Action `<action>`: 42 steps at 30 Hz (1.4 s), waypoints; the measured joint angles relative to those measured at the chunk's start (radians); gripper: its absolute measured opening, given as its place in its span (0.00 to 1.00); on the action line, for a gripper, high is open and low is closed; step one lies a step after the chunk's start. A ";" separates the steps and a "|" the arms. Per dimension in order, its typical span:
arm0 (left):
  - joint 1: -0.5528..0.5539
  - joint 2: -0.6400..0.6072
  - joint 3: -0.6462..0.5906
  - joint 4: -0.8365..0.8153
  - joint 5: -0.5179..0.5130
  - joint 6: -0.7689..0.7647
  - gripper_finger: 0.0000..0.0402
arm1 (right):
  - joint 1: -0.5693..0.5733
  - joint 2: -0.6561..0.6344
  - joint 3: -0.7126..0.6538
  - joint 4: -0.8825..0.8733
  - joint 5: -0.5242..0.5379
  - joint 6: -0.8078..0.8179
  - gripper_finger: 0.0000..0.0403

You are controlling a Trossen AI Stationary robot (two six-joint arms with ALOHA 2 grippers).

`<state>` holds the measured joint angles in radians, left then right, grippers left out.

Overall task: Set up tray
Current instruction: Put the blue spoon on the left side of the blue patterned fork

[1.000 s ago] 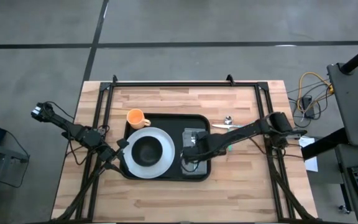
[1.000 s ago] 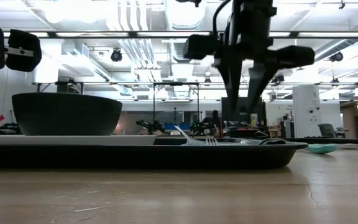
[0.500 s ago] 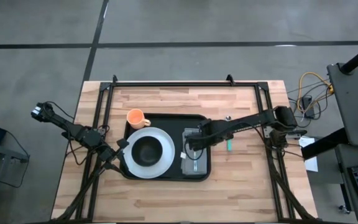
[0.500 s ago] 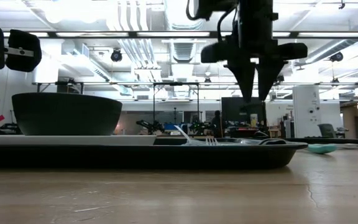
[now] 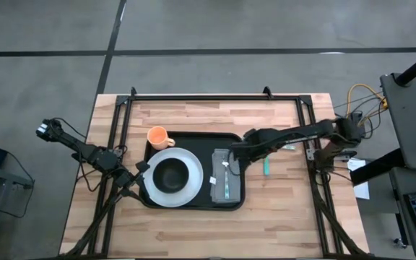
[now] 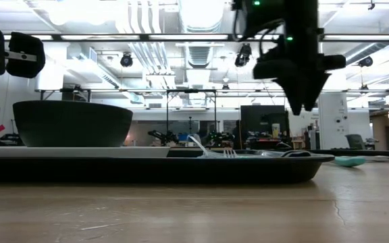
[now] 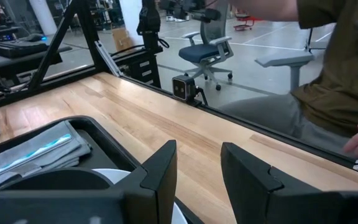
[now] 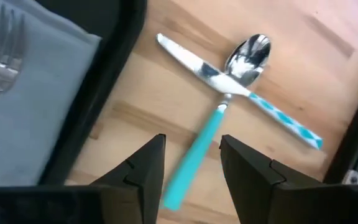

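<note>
Since the tray (image 5: 193,141) is a broad, stiff black slab already carrying a bowl on a plate (image 5: 170,178) and a napkin with fork (image 5: 222,177), it likely handles heavy and is best taken by its raised rim. It sits mid-counter. The right tool (image 5: 238,153), open and empty, hangs over the tray's right edge; spoon and knife (image 8: 229,74) lie on open wood beyond. The left tool (image 7: 197,171), also open, waits at the tray's left edge.

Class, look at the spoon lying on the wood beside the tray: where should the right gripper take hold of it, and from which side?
Grip the spoon on its teal handle, from above. The knife crosses over its neck, but the handle lies bare below the right gripper, whose fingers are open.
</note>
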<state>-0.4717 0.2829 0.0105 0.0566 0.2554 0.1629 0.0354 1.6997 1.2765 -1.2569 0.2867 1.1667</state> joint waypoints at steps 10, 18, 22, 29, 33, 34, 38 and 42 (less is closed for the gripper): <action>0.000 0.000 0.000 0.000 0.000 0.000 0.27 | -0.036 -0.298 -0.294 0.209 -0.008 -0.209 0.37; 0.000 0.000 0.001 0.000 0.000 0.000 0.27 | -0.135 -0.457 -0.437 0.235 -0.008 -0.383 0.36; 0.000 0.000 0.000 0.000 0.000 0.000 0.27 | -0.191 -0.491 -0.484 0.270 -0.039 -0.527 0.36; 0.000 -0.001 0.001 0.000 0.000 0.000 0.27 | -0.298 -0.487 -0.540 0.347 -0.113 -0.708 0.34; 0.000 0.000 0.000 0.000 0.000 0.000 0.27 | -0.357 -0.487 -0.572 0.384 -0.168 -0.779 0.34; 0.000 0.000 0.000 0.000 0.000 0.000 0.27 | -0.373 -0.486 -0.578 0.387 -0.181 -0.788 0.35; 0.000 -0.001 0.001 0.000 0.000 0.000 0.27 | -0.425 -0.481 -0.603 0.413 -0.238 -0.837 0.35; 0.000 0.000 0.000 0.000 0.000 0.000 0.27 | -0.449 -0.472 -0.621 0.427 -0.262 -0.878 0.34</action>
<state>-0.4716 0.2829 0.0105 0.0564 0.2554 0.1628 -0.4138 1.2280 0.6559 -0.8300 0.0248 0.2887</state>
